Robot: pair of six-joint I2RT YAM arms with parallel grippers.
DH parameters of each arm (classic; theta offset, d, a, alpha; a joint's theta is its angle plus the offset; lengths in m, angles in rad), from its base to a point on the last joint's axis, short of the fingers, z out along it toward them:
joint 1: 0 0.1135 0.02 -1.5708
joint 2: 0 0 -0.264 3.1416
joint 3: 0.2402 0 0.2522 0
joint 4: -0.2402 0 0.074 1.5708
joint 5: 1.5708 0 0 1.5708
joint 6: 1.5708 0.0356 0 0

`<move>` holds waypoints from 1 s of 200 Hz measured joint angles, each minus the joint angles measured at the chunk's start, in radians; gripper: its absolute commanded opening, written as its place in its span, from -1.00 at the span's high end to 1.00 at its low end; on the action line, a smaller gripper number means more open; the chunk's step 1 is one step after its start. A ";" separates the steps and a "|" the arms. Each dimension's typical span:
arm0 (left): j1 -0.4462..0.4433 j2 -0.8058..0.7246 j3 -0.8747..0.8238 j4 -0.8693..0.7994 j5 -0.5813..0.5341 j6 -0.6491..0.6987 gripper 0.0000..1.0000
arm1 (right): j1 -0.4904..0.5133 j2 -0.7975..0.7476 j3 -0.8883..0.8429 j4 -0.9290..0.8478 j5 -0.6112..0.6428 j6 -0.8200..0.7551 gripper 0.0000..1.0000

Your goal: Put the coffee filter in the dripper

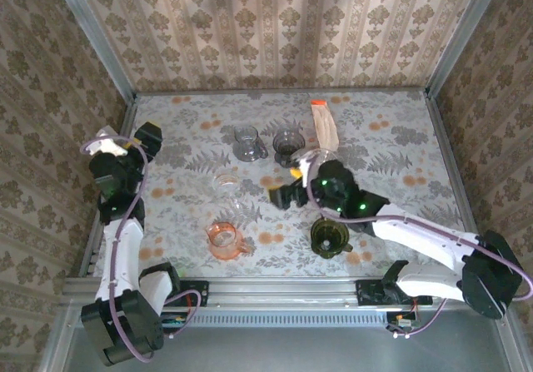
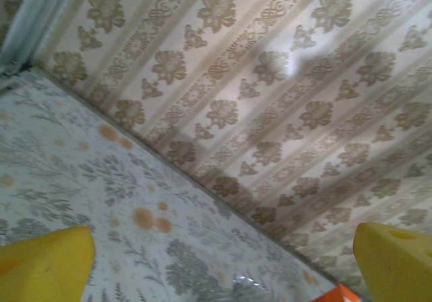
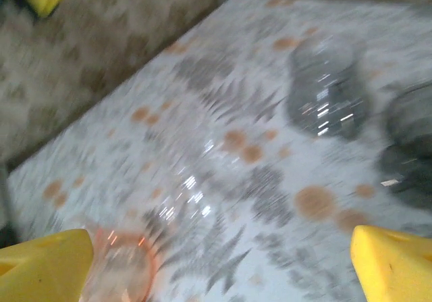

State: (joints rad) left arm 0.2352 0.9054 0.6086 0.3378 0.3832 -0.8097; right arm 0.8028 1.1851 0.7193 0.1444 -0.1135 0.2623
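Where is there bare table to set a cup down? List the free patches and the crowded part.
Free: the far-right table, between the filter pack and the right wall; also the far-left corner, left of the far clear dripper. Crowded: the middle, around the dark dripper, orange dripper and right gripper.

Soft even light, blurred right-wrist view

filter pack (image 1: 323, 127) at back, dripper (image 1: 288, 144) just left of it
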 measured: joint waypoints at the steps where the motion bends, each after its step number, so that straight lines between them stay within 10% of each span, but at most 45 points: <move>1: 0.000 0.000 0.000 0.001 0.002 -0.001 -1.00 | 0.004 0.002 0.000 -0.002 0.000 -0.002 -0.94; 66: -0.088 -0.034 0.003 -0.045 0.106 -0.056 -0.95 | 0.270 0.169 0.002 -0.136 0.000 -0.084 -0.74; 200: -0.149 -0.099 -0.002 -0.261 0.010 -0.058 -1.00 | 0.315 0.459 0.154 -0.098 -0.137 -0.141 -0.44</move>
State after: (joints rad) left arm 0.0864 0.8066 0.6064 0.0769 0.3931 -0.8677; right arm 1.1175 1.6436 0.8730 0.0460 -0.2504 0.1215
